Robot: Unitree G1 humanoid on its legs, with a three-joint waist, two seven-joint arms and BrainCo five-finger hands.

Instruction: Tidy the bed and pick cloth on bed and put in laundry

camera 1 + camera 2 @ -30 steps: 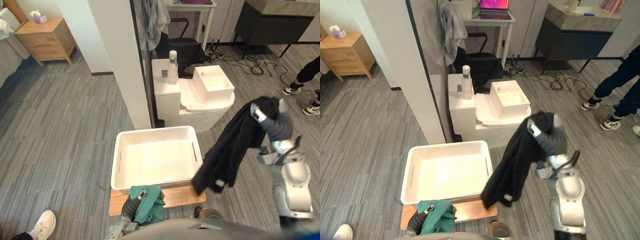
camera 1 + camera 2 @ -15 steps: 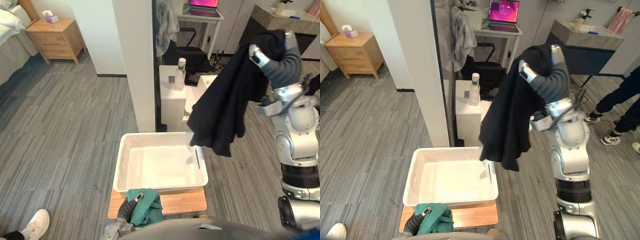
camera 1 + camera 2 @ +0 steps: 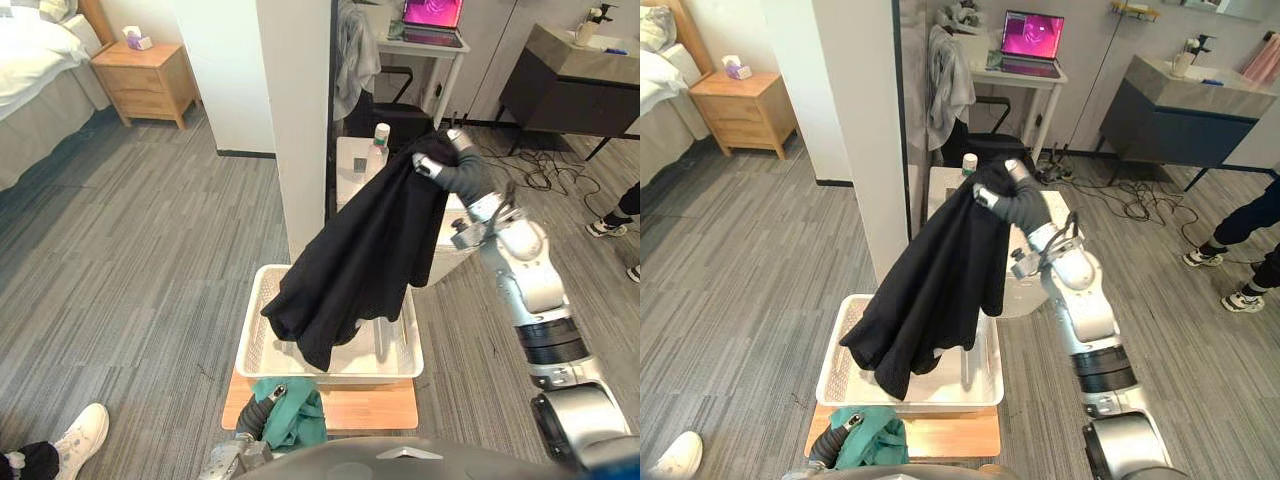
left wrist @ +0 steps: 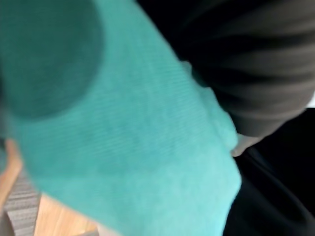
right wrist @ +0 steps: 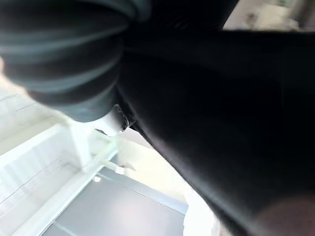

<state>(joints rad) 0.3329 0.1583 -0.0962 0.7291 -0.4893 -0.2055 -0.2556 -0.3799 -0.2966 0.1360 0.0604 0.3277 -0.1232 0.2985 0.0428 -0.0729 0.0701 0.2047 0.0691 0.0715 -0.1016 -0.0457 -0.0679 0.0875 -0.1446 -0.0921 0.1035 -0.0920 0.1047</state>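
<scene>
Black garment (image 3: 360, 250) now over white basket (image 3: 254, 322), no longer beside it.

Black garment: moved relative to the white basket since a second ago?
Yes. The black garment has swung leftward: it hung beyond the right rim of the white basket, now it hangs over its inside.

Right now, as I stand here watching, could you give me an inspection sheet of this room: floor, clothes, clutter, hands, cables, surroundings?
Surface: grey floor; wooden board under the white basket.
Job's things: black garment hangs from the right hand above the white basket; teal cloth at the left hand.
Clutter: bottle on the white unit.
Hands: right hand raised, left hand low; both visibly gripping cloth.
Cables: loose cables beside the dark cabinet.
Surroundings: bed, nightstand, laptop, a person's shoe.
</scene>
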